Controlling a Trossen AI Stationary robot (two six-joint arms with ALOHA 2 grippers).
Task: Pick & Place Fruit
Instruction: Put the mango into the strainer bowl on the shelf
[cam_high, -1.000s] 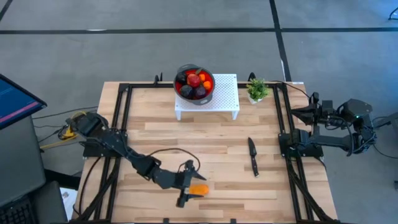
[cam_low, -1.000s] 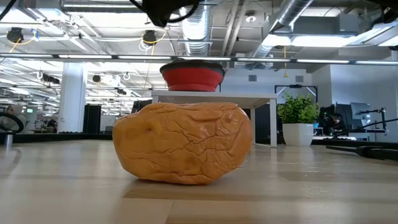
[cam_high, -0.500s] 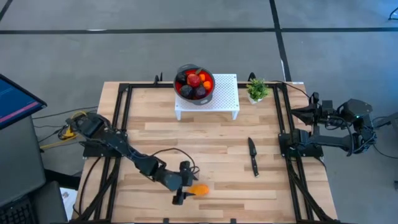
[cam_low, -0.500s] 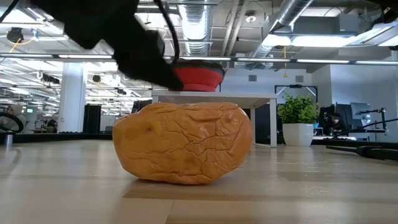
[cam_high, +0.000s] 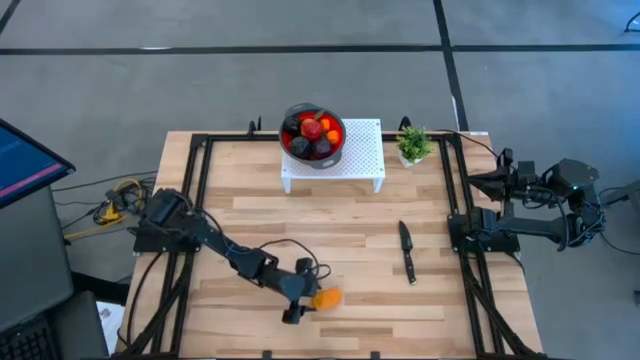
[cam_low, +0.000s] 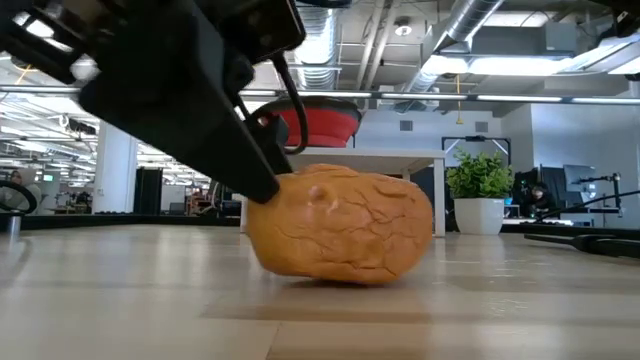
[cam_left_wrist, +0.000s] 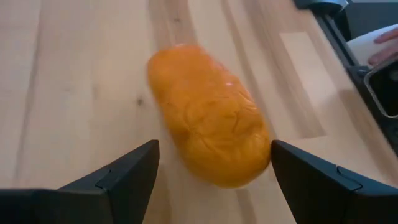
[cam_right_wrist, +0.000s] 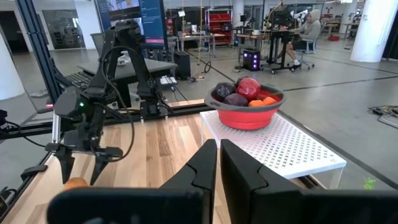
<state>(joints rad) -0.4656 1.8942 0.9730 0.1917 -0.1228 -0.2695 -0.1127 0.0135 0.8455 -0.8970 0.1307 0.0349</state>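
Wooden worktop (cam_high: 350, 215) | left end effector (cam_high: 308, 299) wide open around orange fruit (cam_high: 326, 298) | step: grabbing | next: squeeze, carry to bowl (cam_high: 313, 136)

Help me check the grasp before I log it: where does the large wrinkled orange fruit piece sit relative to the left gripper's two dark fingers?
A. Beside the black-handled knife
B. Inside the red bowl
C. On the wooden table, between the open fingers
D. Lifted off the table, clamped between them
C: the left wrist view shows the large wrinkled orange fruit piece lying on the wooden table between the spread fingers of the left gripper.
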